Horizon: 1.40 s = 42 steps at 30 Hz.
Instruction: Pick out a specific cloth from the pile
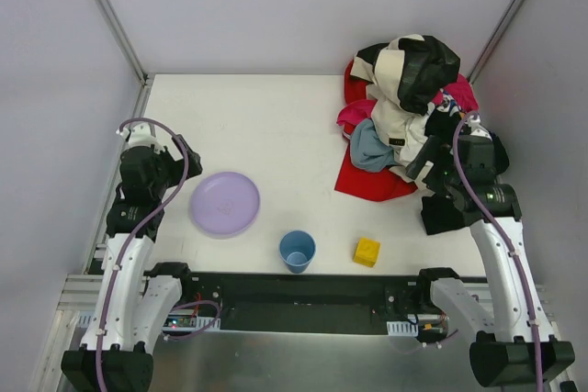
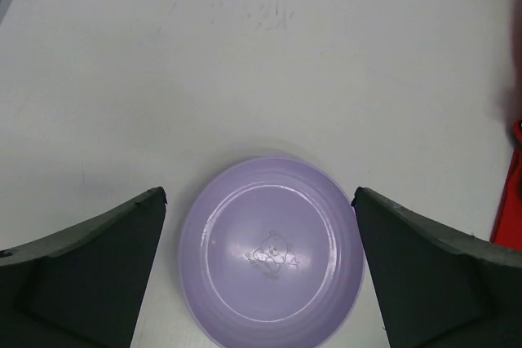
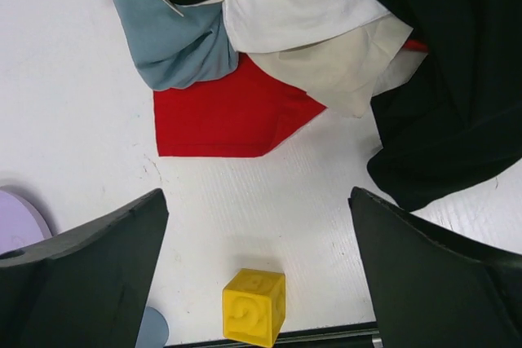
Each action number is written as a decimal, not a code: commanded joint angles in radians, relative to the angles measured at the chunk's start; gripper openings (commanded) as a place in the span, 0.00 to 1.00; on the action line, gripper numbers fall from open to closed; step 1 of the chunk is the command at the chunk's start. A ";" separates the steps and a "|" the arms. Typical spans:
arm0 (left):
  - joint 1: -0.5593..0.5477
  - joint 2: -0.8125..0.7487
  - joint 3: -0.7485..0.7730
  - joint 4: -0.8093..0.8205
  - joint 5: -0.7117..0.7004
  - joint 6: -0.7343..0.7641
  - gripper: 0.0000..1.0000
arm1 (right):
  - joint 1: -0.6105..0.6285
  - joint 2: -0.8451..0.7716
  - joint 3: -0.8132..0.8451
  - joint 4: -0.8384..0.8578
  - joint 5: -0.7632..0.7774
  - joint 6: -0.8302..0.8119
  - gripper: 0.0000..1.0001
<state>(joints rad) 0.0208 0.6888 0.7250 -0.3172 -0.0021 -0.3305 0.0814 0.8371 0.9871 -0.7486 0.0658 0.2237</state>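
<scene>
- White counter [image 1: 276, 117] bears the pile [image 1: 409, 71].
- Right fingers [image 3: 81, 275], spread apart: the cloth [image 3: 228, 116] lies just ahead, partly under that pile.
- Left fingers [image 2: 81, 275], apart, well off.

Most of the red cloth [image 1: 369, 183] lies buried in the pile [image 1: 404, 107], under the cream-and-black jacket [image 1: 409, 71] and a grey-blue piece [image 1: 367, 146]. Only a near corner and a far strip show. The right wrist view crops the purple plate [image 3: 15, 219] and blue cup [image 3: 152, 330]. The left wrist view catches the cloth as a blurred edge sliver.
</scene>
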 commanded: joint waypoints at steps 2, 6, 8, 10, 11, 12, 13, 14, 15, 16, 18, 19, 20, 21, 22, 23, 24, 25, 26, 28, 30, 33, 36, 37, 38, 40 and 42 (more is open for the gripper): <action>0.002 0.037 0.033 0.038 -0.064 -0.024 0.99 | 0.003 0.074 0.073 0.019 -0.037 -0.046 0.96; 0.002 0.093 0.027 0.063 -0.175 -0.105 0.99 | 0.003 0.147 0.120 0.022 -0.034 -0.086 0.96; 0.004 0.142 0.069 0.072 -0.185 -0.088 0.99 | 0.004 0.192 0.159 0.014 -0.021 -0.107 0.96; 0.004 0.210 0.129 0.070 -0.115 -0.032 0.99 | 0.006 0.244 0.205 -0.001 -0.008 -0.115 0.96; 0.005 0.241 0.157 0.067 -0.060 -0.013 0.99 | 0.006 0.275 0.237 -0.020 -0.003 -0.119 0.96; 0.005 0.264 0.190 0.064 -0.003 0.013 0.99 | 0.008 0.301 0.267 -0.038 -0.003 -0.122 0.96; 0.004 0.294 0.226 0.050 0.064 0.028 0.99 | 0.011 0.330 0.298 -0.060 -0.001 -0.127 0.96; 0.004 0.317 0.259 0.028 0.115 0.027 0.99 | 0.014 0.355 0.323 -0.075 0.002 -0.132 0.96; 0.004 0.352 0.301 0.001 0.152 0.016 0.99 | 0.020 0.376 0.340 -0.086 0.003 -0.141 0.96; 0.008 0.391 0.339 -0.035 0.184 0.001 0.99 | 0.024 0.404 0.353 -0.095 0.011 -0.145 0.96; 0.025 0.455 0.407 -0.074 0.244 -0.015 0.99 | 0.040 0.453 0.392 -0.132 0.017 -0.158 0.96; 0.039 0.483 0.428 -0.085 0.292 -0.016 0.99 | 0.046 0.479 0.415 -0.161 0.032 -0.159 0.96; 0.054 0.517 0.451 -0.088 0.335 -0.019 0.99 | 0.060 0.497 0.435 -0.187 0.041 -0.173 0.96; 0.065 0.546 0.465 -0.091 0.373 -0.031 0.99 | 0.072 0.514 0.444 -0.195 0.051 -0.188 0.96; 0.079 0.572 0.478 -0.091 0.411 -0.044 0.99 | 0.084 0.525 0.450 -0.196 0.060 -0.198 0.96; 0.091 0.603 0.493 -0.092 0.462 -0.054 0.99 | 0.096 0.531 0.450 -0.192 0.066 -0.207 0.96; 0.103 0.626 0.507 -0.095 0.484 -0.085 0.99 | 0.107 0.539 0.455 -0.189 0.074 -0.211 0.96; 0.103 0.649 0.523 -0.103 0.485 -0.105 0.99 | 0.118 0.546 0.461 -0.187 0.074 -0.213 0.96; 0.102 0.666 0.539 -0.111 0.485 -0.119 0.98 | 0.126 0.559 0.469 -0.186 0.068 -0.216 0.96; 0.085 0.687 0.563 -0.120 0.464 -0.130 0.99 | 0.153 0.585 0.495 -0.195 0.066 -0.215 0.96; 0.056 0.707 0.593 -0.143 0.427 -0.114 0.99 | 0.185 0.623 0.525 -0.207 0.080 -0.218 0.96; -0.014 0.747 0.651 -0.203 0.349 -0.082 0.99 | 0.245 0.683 0.564 -0.218 0.112 -0.262 0.96; -0.102 0.785 0.703 -0.273 0.269 -0.064 0.99 | 0.273 0.763 0.617 -0.242 0.118 -0.276 0.96; -0.132 0.793 0.721 -0.301 0.207 -0.055 0.99 | 0.282 0.787 0.630 -0.248 0.123 -0.280 0.96; -0.169 0.804 0.740 -0.328 0.144 -0.048 0.99 | 0.287 0.810 0.637 -0.248 0.123 -0.285 0.96; -0.240 0.824 0.760 -0.391 0.009 -0.036 0.99 | 0.290 0.864 0.668 -0.255 0.120 -0.285 0.96; -0.252 0.830 0.748 -0.428 -0.035 -0.038 0.99 | 0.294 0.908 0.700 -0.261 0.106 -0.287 0.96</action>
<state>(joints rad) -0.1905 1.5013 1.4471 -0.6037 0.1604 -0.3981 0.3714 1.6855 1.6112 -0.9535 0.1543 -0.0357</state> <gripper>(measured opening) 0.990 0.957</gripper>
